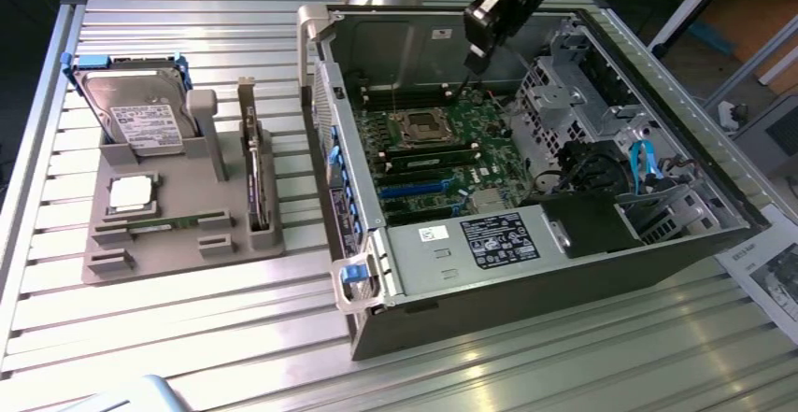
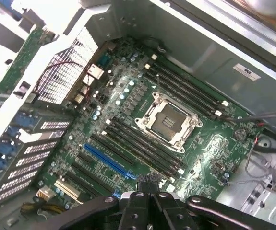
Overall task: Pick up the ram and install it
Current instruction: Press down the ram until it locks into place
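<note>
Standing by the bench (image 1: pixel 175 337), I see the open computer case (image 1: pixel 648 244) lying on its side, taking up the 3 o'clock half of the exterior view. The arm reaches in from 12 o'clock, and its gripper (image 1: pixel 477 57) hangs above the motherboard (image 1: pixel 436 164), just toward 1 o'clock of the empty processor socket (image 1: pixel 416 129). In the wrist view the gripper (image 2: pixel 150 199) has its two fingers pressed together, closed on nothing I can make out. Below it lie the socket (image 2: pixel 169 120) and the rows of long dark memory slots (image 2: pixel 138 143) on either side of it.

Well apart from the case, toward 9 o'clock, a grey holder tray (image 1: pixel 231 248) sits on the bench. The hard drive (image 1: pixel 137 113) stands at the tray's 12 o'clock end. The square silver processor chip (image 1: pixel 131 192) lies flat near the middle. A dark card (image 1: pixel 253 169) stands on edge along the tray's 3 o'clock side. What looks like the ram (image 1: pixel 175 221), a thin greenish strip, rests in a slot toward the tray's 6 o'clock end, just beyond the processor chip. I cannot be fully sure of it at this range. It is not touching the gripper and is nowhere near it.
</note>
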`<state>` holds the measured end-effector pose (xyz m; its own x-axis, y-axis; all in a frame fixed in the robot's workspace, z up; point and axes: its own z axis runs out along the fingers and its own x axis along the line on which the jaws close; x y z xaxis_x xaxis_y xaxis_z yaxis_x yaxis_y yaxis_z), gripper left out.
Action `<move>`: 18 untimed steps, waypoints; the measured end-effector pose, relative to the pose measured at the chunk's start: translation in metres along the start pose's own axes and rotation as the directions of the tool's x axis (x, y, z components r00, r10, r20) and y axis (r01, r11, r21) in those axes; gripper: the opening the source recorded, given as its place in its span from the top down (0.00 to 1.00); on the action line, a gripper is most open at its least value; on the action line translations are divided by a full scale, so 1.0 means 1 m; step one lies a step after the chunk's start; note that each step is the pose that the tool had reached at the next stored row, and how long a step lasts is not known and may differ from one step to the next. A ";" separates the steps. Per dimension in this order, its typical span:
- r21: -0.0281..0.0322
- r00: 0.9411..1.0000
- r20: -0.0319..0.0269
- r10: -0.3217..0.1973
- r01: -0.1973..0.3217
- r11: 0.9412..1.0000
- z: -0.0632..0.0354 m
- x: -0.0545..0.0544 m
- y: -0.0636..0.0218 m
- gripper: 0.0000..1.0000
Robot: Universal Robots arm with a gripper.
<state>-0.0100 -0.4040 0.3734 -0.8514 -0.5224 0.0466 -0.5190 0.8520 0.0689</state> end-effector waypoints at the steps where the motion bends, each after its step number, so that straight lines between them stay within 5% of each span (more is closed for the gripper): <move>1: -0.001 1.000 0.002 0.027 -0.027 1.000 0.0000 0.000 0.0000 0.90; 6: -0.006 0.992 0.010 0.128 -0.128 0.992 0.0003 0.000 0.0000 0.90; 11: -0.011 0.976 0.017 0.218 -0.218 0.976 0.0005 0.000 0.0000 0.90; 14: -0.014 0.962 0.022 0.273 -0.273 0.962 0.0005 0.000 0.0001 0.90; 18: -0.021 0.922 0.032 0.387 -0.386 0.922 0.0006 0.000 0.0001 0.90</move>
<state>-0.0100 -0.4039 0.3728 -0.9879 -0.1507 0.0378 -0.1480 0.9868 0.0662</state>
